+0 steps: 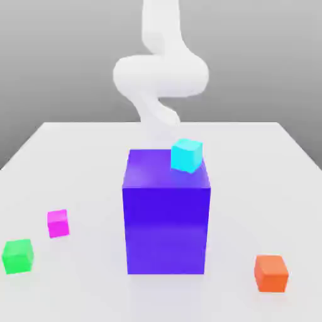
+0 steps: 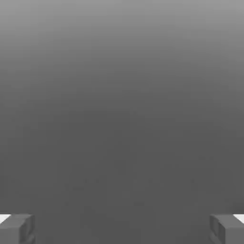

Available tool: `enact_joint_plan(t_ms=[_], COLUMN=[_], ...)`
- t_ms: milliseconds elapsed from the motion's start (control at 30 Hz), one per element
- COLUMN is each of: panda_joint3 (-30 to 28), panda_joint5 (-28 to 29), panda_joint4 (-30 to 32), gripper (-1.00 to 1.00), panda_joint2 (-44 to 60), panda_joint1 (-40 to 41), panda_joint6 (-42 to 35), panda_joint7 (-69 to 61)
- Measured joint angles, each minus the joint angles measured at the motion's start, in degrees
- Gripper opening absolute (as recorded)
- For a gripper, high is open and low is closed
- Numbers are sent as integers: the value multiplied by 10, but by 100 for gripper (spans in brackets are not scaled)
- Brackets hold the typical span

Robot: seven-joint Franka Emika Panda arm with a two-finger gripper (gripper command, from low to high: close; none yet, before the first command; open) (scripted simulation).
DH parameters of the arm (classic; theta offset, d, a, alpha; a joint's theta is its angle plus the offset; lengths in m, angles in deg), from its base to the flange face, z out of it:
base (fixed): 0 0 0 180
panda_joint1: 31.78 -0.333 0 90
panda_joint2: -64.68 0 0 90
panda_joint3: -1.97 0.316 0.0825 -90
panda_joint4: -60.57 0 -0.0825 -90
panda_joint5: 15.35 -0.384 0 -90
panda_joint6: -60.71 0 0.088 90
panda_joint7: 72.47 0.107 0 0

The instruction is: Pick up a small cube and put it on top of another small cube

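Cyan marks the small cube [image 1: 187, 155] that, in the exterior view, rests on the top face of a large block, near that block's edge at the exterior view's right; the cube is turned at an angle to the block. The large block [image 1: 166, 220] is deep blue-violet, stands upright on the pale worktop [image 1: 251, 188] near the middle of the scene, and shows its front and top faces.

Three further small cubes lie directly on the worktop. Toward the exterior view's left are a magenta cube [image 1: 58, 224] and, nearer the camera and further out to that side, a green cube [image 1: 18, 256]; the two are near each other but apart. Toward the exterior view's right, well apart from the large block, lies an orange-red cube [image 1: 271, 274]. None of the three touches the block.

The white robot arm [image 1: 161, 75] descends from the upper edge of the exterior view, behind the large block, its lower part pale against the worktop. In the hand view, the gripper [image 2: 122, 229] has its jaws open, set wide apart at the two sides, with nothing held between them. Beyond the jaws extends a plain grey expanse, lighter toward one edge.
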Motion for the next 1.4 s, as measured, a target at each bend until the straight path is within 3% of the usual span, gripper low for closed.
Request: enact_joint_plan(t_ms=[367,600,800,1000,1033,1267,1400], panda_joint3=[-51,-106,-141,-39,-23,-16,-53], panda_joint5=[51,55,-21,-130,-128,-127,-77], panda_joint4=[141,229,293,275,272,271,285], gripper=[0,0,0,0,-100,-100,-100], panda_joint2=[194,314,422,546,565,569,501], panda_joint1=[158,239,297,367,384,391,366], panda_joint6=[139,228,308,405,421,425,371], panda_joint7=[140,207,203,128,128,129,167])
